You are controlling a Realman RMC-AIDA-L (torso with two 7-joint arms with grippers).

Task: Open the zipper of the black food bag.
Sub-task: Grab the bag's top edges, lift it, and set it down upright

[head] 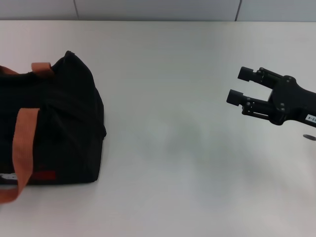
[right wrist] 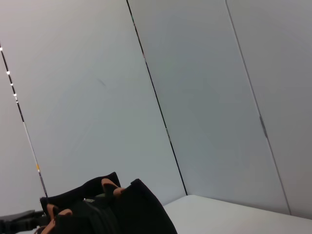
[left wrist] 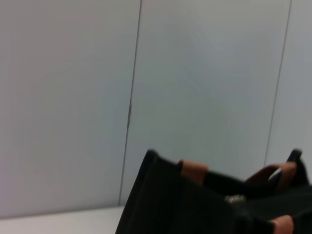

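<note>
The black food bag (head: 59,123) sits on the left side of the white desk (head: 187,148), running off the left edge of the head view. An orange-brown strap (head: 23,143) hangs down its front side, and a small red label (head: 44,176) sits low near the bag's bottom edge. The bag's right end is a tall dark wall with a pointed top corner. In the left wrist view a small silver bit (left wrist: 236,198) shines on top of the bag between the straps, but the zipper cannot be made out clearly. The left claw is seen only at the lower left edge of the right wrist view, by the bag.

Right of the bag, the desk is wide and bare up to the back wall. The right claw (head: 240,85) hovers over the desk far to the right, well apart from the bag. Its two fingers are spread apart, holding nothing, and point toward the bag.
</note>
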